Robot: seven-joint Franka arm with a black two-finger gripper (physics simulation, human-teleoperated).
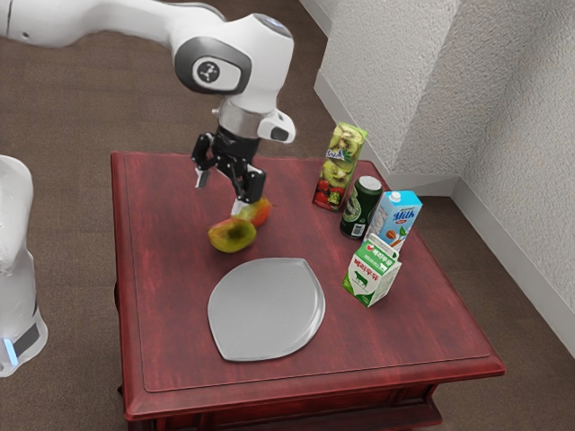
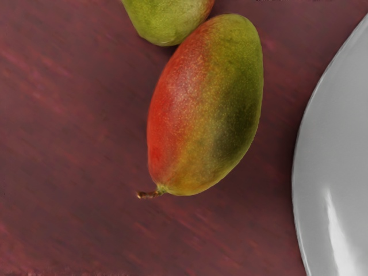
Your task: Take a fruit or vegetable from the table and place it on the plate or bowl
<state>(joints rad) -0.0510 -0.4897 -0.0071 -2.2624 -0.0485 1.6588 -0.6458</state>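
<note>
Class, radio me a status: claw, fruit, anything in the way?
Claw open, low over table. Mango lying beside plate, not lifted. Second fruit crowding it.

Bare table [image 1: 162, 269] lies open on the exterior view's left of the plate [image 1: 265, 310]. On the exterior view's right, 4 upright things stand close together: juice carton [image 1: 340, 166], green can [image 1: 359, 206], blue milk carton [image 1: 395, 218], green milk carton [image 1: 371, 269]. The mango [image 2: 204, 106] touches a green fruit [image 2: 167, 20]. A narrow bare strip parts mango and plate.
</note>
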